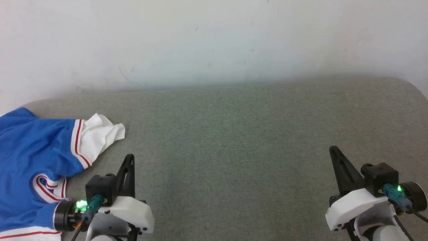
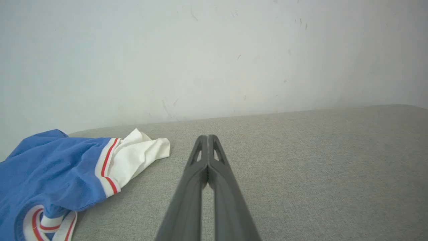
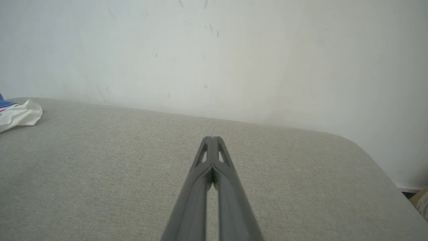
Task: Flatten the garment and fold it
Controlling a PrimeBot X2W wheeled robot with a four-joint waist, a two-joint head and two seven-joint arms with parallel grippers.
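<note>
Well, garment [image 1: 33,147] bunched far left, left gripper [image 1: 130,157] pressed together, right gripper [image 1: 332,149] likewise.

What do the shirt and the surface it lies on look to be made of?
Shirt: soft knit cloth, likely jersey, matte; it lies in loose folds and the white sleeve crumples.
Surface: woven upholstery cloth, grey, matte, perhaps padded; fine weave shows, corners are rounded.

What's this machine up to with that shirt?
A two-armed robot faces a grey padded surface. The garment, a blue shirt with white sleeves, lies crumpled at its left end, not yet flattened. Neither arm holds it: the left fingers, nearer the shirt, and the right fingers are both closed and empty, over the bare surface.
</note>
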